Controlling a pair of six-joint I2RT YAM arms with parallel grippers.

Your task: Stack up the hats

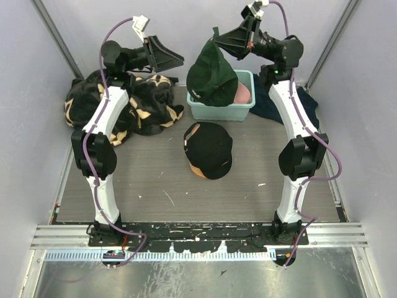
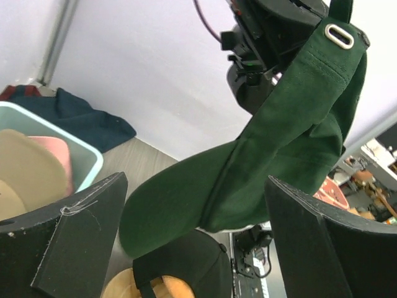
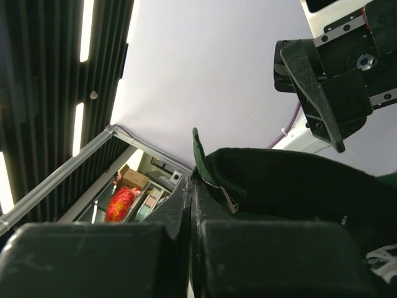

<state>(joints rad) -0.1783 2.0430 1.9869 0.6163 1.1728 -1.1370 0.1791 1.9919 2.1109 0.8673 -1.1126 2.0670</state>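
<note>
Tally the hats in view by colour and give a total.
Dark green hat: 1
Black hat: 1
Pink hat: 1
Tan hats: 2
Total: 5

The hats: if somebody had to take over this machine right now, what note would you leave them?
The right gripper is shut on the dark green hat, which hangs in the air by its back strap, above the teal bin.
The left gripper is open and empty, beside that hat.
The black hat lies on the table in front of the bin, with a tan hat showing at its near edge.
The pink hat and the other tan hat are in the bin.
Done: green hat picked up.
Left: probably set it on the black hat, then add pink and tan.
</note>
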